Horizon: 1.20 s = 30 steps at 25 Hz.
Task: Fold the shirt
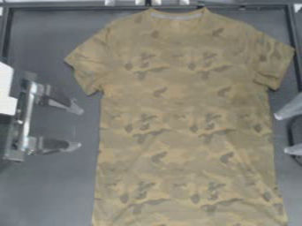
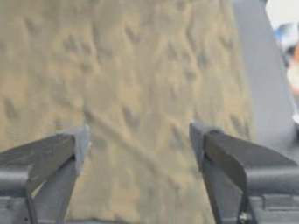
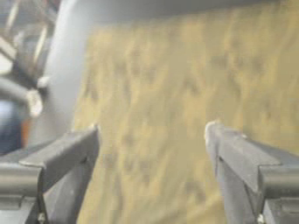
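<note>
Lying flat and face-up across the middle of the dark table (image 1: pixel 47 194), neckband toward the far edge, both sleeves spread, no fold yet made in the shirt (image 1: pixel 186 119). Waiting just off its left side with jaws spread wide and empty, left gripper (image 1: pixel 75 126); poised at the opposite side near the cloth's edge, likewise wide apart, right gripper (image 1: pixel 286 132). Judged as the very start: next, probably lowering onto a side edge or sleeve, pinching the thin fabric cleanly and carrying it toward the centre

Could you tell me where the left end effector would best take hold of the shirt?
Probably the shirt's long side edge facing the left end effector, approached from that side. The shirt lies flat and spread, and the open jaws already face that edge.
</note>
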Motion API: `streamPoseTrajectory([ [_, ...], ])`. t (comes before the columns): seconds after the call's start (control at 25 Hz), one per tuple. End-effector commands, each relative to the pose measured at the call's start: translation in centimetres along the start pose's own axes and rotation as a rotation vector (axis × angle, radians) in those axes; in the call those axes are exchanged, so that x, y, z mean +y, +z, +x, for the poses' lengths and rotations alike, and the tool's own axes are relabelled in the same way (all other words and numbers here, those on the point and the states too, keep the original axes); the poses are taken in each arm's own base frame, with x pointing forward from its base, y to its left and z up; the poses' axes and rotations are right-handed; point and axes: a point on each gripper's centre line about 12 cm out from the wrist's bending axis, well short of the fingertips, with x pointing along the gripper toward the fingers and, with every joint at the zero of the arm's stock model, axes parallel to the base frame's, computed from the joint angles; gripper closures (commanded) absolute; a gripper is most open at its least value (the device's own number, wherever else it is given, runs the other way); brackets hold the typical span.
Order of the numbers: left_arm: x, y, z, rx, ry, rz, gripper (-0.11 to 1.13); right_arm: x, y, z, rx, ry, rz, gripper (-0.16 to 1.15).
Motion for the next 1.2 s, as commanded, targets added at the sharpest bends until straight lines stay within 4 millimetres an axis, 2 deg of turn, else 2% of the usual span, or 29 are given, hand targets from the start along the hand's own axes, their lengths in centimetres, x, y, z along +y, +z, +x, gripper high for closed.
streamPoseTrajectory([
  [0.04,-0.9,1.7,1.3,0.079,0.003,0.007,0.06,0.5,0.5,-0.6,0.064,0.004,0.011,0.00],
  [0.24,-2.2,2.3,3.5,0.214,0.054,0.014,0.07,0.8,0.4,-0.3,0.175,-0.020,0.002,0.00],
  [0.4,-3.8,2.3,4.5,0.286,0.103,0.034,0.07,1.3,0.4,0.5,0.261,-0.041,-0.014,0.01],
  [0.56,-4.9,0.8,5.8,0.337,0.111,0.007,0.07,2.3,-0.4,1.5,0.337,-0.061,-0.028,0.01],
  [0.68,-5.8,0.3,6.5,0.356,0.094,0.018,0.07,3.5,-1.5,2.3,0.403,-0.088,-0.029,0.01],
  [0.88,-7.1,-0.2,8.1,0.383,0.079,0.023,0.07,6.2,-3.3,3.1,0.417,-0.115,-0.024,0.01],
  [1.2,-9.7,-2.4,9.9,0.447,0.063,-0.018,0.07,9.5,-5.8,4.4,0.482,-0.174,0.023,0.01],
])
